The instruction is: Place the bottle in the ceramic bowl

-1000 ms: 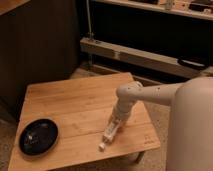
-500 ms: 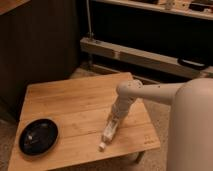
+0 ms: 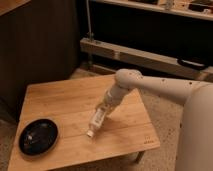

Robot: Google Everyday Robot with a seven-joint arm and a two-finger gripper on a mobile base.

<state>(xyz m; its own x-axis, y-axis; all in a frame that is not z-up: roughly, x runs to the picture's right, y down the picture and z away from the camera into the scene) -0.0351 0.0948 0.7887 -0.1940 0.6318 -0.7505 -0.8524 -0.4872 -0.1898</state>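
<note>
Since a second ago my arm (image 3: 150, 85) has swung up and a little toward the bowl side. My claw (image 3: 105, 109) has gone from half parted to clenched, and the bottle (image 3: 96, 122) has shifted along with it across the wood.

My white body fills the space to the right of the claw. The arm reaches out from it, bends at a rounded joint above the claw and slopes down to it.

A low wooden table (image 3: 60, 100) spreads under the claw and out to its left. The claw hangs over the table's right half, nearer the front edge than the back. Beyond the table, far behind the claw, a long pale rail (image 3: 140, 55) runs in front of a dark wall.

Well apart from the claw, down to its left by the table's front left corner, sits the ceramic bowl (image 3: 38, 136), black and glossy, with nothing lying in it.

The claw is gripping the bottle by its upper end. The bottle slants down and to the left from my fingers, with its small white cap (image 3: 90, 133) as the lowest point, just below and left of the claw. I cannot tell whether the cap touches the wood. The bottle is still outside the bowl, with bare table between them.
</note>
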